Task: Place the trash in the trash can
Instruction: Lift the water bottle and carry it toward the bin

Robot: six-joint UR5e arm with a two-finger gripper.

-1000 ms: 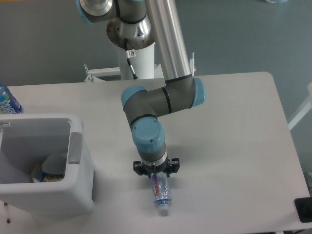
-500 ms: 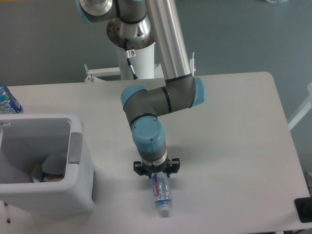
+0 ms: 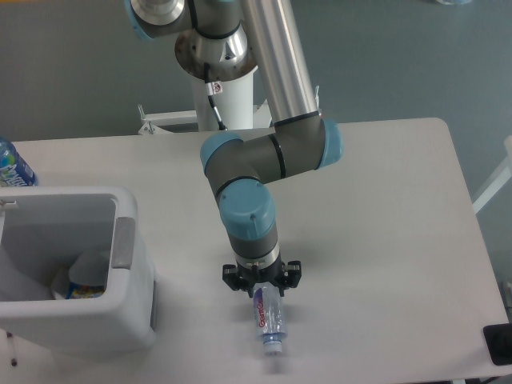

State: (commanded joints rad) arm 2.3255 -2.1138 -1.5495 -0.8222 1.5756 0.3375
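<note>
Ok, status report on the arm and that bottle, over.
Gripper down over the crushed bottle, fingers hidden, bottle held just off the table. Bottle near the table's front edge. Trash can at left, open top, nothing between them.

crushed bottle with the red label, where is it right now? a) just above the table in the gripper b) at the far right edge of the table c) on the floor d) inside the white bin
a: the crushed bottle hangs just above the table, its upper end in the gripper, well apart from the white bin.
</note>
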